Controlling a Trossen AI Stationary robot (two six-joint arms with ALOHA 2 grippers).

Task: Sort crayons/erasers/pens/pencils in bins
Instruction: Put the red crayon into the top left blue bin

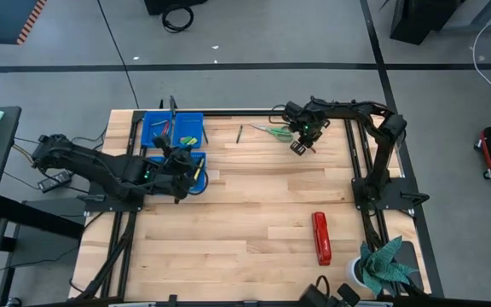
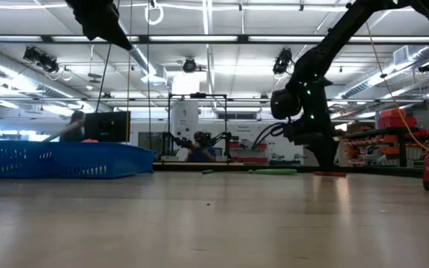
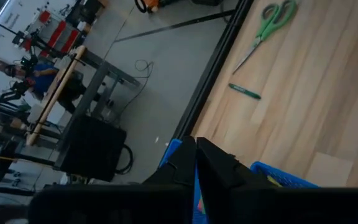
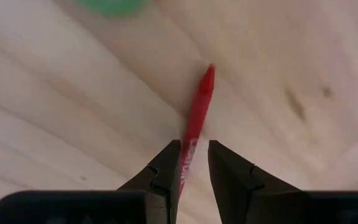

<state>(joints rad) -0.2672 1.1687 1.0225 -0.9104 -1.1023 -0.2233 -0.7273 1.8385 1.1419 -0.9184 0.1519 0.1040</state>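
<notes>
A red crayon (image 4: 197, 112) lies on the wooden table, beside the green-handled scissors (image 1: 273, 130). My right gripper (image 4: 194, 165) points down at the table, open, its two fingers standing on either side of the crayon's near end; in the low view the crayon (image 2: 330, 173) lies flat at the gripper's foot. My left gripper (image 3: 196, 158) is shut with nothing visible in it. It hovers over the blue bins (image 1: 175, 128) at the far left, near the bin (image 1: 196, 166) closest to the table's middle. A short dark-green stick (image 3: 244, 91) lies on the wood between the bins and the scissors. My right gripper stands astride the crayon's near end (image 4: 188, 155), which runs close along one finger (image 4: 166, 168). I cannot tell whether that finger touches it. The crayon lies flat on the table.
A red stapler (image 1: 320, 237) lies near the table's right front. A potted plant (image 1: 386, 264) stands at the front right corner. The bins hold small coloured pieces. Bare wood stretches across the table's middle and near side.
</notes>
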